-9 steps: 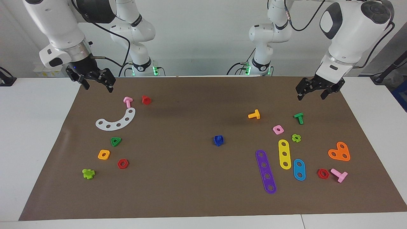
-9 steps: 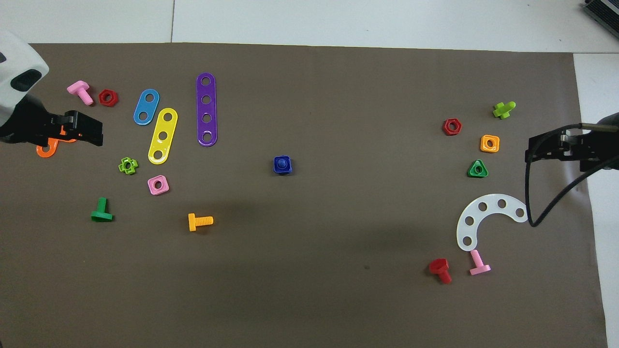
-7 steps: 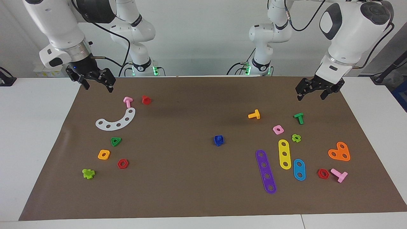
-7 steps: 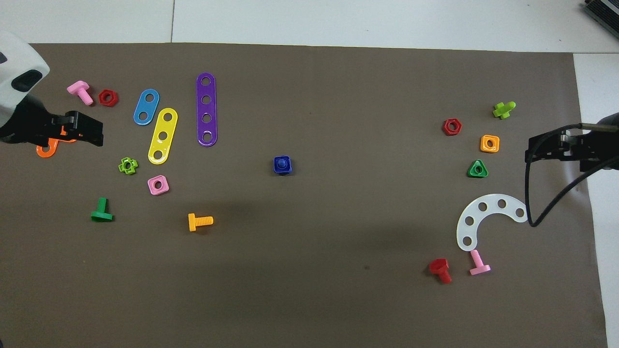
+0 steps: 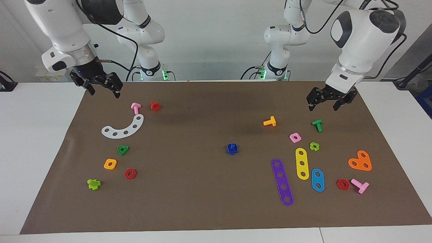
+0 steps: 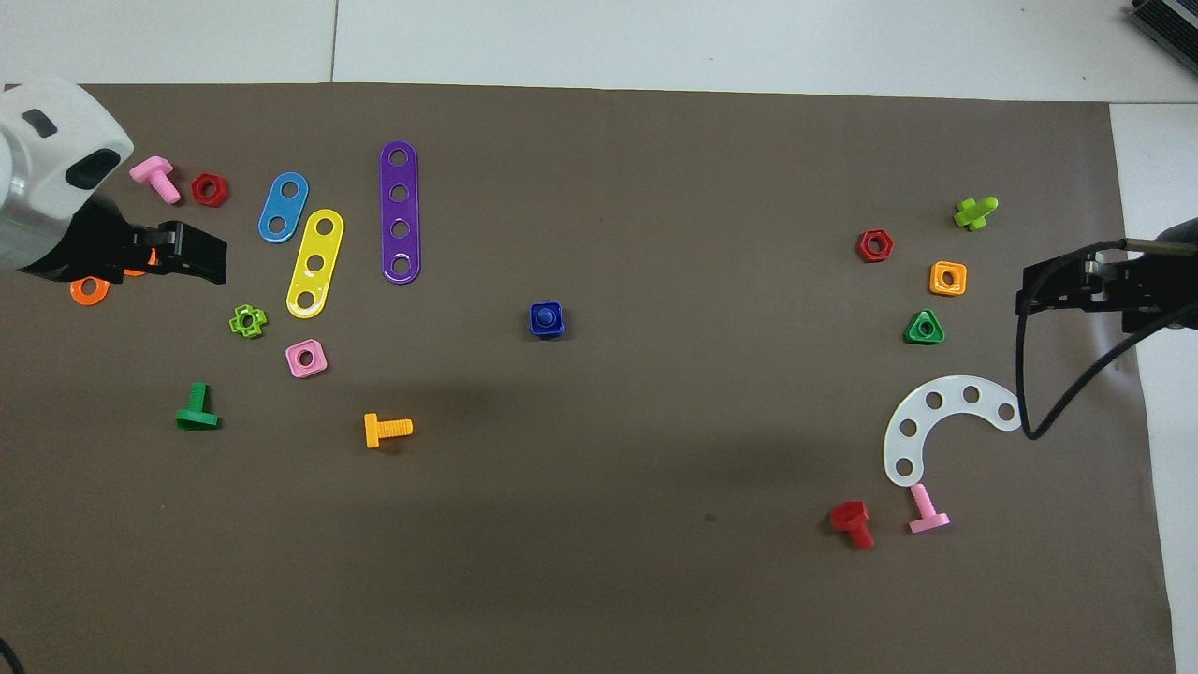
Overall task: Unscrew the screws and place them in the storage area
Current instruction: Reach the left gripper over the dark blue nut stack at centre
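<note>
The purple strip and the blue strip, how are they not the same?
The purple strip is much longer than the blue strip. Purple has four holes; blue has two. Purple lies nearer the mat's middle, beside the yellow strip; blue lies toward the left arm's end. Both lie flat, with rounded ends.

The left gripper (image 5: 322, 105) has been carried slightly inward over the brown mat (image 5: 202, 189), its fingers spread.

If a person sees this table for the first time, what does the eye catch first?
Probably the lone blue bolt-and-nut, alone mid-mat. Two loose clusters of coloured toy parts flank it, one at each arm's end, such as the purple strip and the white curved strip. Both grippers, left and right, hang above the mat, jaws open.
</note>
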Controlling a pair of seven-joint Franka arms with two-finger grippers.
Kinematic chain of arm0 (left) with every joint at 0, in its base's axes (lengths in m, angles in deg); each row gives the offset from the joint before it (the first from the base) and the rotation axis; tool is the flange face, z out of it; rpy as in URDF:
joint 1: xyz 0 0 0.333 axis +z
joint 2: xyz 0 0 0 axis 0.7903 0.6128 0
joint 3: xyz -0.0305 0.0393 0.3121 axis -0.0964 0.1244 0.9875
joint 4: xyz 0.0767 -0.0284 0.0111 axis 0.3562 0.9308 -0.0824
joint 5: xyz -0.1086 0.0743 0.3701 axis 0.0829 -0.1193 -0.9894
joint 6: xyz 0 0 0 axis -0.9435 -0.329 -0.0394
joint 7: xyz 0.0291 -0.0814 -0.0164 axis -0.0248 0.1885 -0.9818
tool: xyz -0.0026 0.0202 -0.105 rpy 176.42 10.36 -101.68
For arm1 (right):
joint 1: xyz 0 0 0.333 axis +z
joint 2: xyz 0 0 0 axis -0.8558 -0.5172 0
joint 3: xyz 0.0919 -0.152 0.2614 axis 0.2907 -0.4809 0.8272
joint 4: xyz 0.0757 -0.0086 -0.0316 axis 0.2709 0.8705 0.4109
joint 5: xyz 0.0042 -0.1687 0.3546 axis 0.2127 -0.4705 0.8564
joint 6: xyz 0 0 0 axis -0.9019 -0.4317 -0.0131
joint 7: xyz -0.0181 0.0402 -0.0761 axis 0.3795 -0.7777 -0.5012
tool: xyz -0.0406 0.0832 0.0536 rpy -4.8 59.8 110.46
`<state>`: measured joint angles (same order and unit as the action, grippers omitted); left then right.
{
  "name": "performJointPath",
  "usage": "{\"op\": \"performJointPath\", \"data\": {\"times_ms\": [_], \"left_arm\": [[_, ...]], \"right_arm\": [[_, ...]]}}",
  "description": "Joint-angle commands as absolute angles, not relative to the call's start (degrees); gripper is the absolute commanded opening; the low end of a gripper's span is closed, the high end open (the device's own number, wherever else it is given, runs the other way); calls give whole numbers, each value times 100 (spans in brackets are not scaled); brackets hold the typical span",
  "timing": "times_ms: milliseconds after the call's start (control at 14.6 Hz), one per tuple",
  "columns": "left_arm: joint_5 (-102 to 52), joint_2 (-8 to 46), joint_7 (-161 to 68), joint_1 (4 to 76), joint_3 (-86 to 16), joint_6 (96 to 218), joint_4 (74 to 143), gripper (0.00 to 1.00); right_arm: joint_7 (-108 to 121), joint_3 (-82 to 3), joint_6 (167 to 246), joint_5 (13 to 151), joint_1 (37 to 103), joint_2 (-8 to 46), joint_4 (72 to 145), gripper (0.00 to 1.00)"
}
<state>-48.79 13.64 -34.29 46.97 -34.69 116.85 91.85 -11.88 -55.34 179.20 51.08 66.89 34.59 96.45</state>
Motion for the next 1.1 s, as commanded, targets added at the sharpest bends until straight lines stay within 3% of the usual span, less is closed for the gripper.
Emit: {"op": "performJointPath", "data": {"times_ms": [0,275,1030], "left_arm": [[-4641,1256,-3832,4344,-3414,12133,9593,100],[-4641,1897,-4634,3474,-3388,12870,9514,100],[-4738,3489,-5461,2391,-3388,14497,9321,98]], "right_arm": [[-1053,-5569,17892,5198,6685,3507,9666,100],[-1053,-5569,17892,5198,6685,3507,9666,100],[-1053,-5569,17892,5198,6685,3507,9666,100]]}}
